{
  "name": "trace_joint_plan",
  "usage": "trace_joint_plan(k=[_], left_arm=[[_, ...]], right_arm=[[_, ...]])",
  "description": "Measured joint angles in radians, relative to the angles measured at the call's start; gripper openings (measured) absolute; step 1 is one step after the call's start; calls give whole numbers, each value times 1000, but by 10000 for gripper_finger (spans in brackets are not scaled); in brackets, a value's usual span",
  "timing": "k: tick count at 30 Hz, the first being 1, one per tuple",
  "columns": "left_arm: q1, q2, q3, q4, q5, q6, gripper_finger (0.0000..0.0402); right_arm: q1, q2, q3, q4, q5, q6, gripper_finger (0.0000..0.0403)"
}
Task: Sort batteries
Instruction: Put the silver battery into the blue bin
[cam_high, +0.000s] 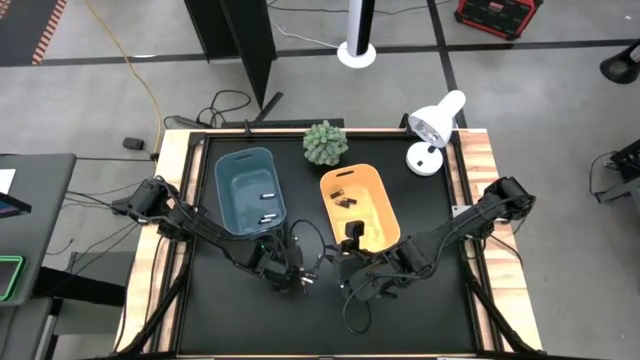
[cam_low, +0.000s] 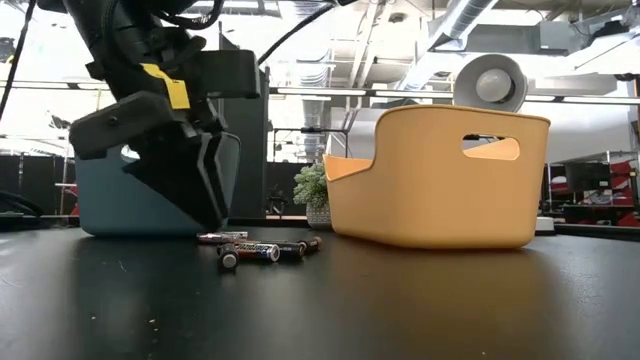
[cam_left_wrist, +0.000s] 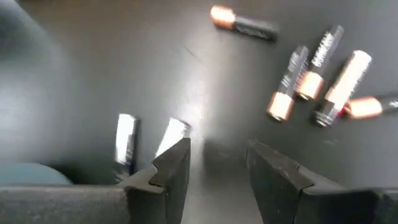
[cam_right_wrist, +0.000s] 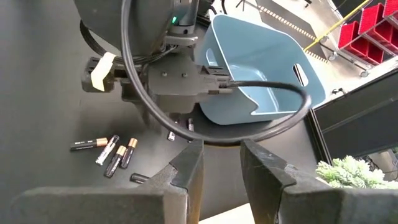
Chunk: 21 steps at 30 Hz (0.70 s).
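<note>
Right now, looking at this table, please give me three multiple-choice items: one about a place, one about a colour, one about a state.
1. Where do the loose batteries lie?
A. in the plant pot
B. on the black table, before the bins
C. on the lamp

2. What colour is the bin holding dark batteries?
A. orange
B. red
C. white

3. How are the left gripper jaws?
A. shut on a battery
B. open, empty
C. out of view

Answers: 1 B, the low view shows them on the table; 2 A, seen from above; 3 B, the left wrist view shows a bare gap.
</note>
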Motion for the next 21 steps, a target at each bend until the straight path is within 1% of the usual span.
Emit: trace_joint_plan(k=[2,5,10,14,21], left_arm=[[7,0,0,-4,-17,32,151],[26,2,0,-9,-4,67,151],[63,2,0,-9,70,118,151],[91,2,-12,-6,152,146,151],[108,0,-46,2,199,139,151]], right_arm=[[0,0,0,0,0,0,122],[0,0,0,-2,2,0,122],[0,0,0,0,2,0,122],[0,0,0,0,1,0,122],[0,0,0,0,1,0,122]])
